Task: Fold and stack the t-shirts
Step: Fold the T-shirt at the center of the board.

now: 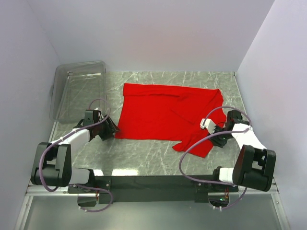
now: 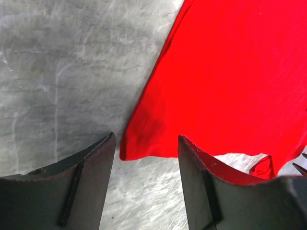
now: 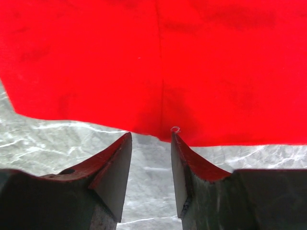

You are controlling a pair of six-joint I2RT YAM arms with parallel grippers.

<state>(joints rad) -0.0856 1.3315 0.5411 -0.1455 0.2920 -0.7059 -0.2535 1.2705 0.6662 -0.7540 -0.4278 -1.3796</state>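
There is one plain bright red short-sleeved cloth t-shirt [image 1: 165, 112], a single garment. One clear rectangular plastic bin [image 1: 81, 64] stands at the far left. One grey marbled counter [image 1: 144, 155] carries the shirt. Two black-and-white jointed robot arms rise from the near edge: the left arm [image 1: 72, 139] and the right arm [image 1: 247, 139]. Each ends in one dark two-fingered tool, making two: the left tool [image 2: 146, 139] and the right tool [image 3: 151, 136], so four fingers in all.

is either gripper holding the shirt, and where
Nothing is held. Both the left gripper and right gripper stand open at the near edge of the red t-shirt, not clamped.
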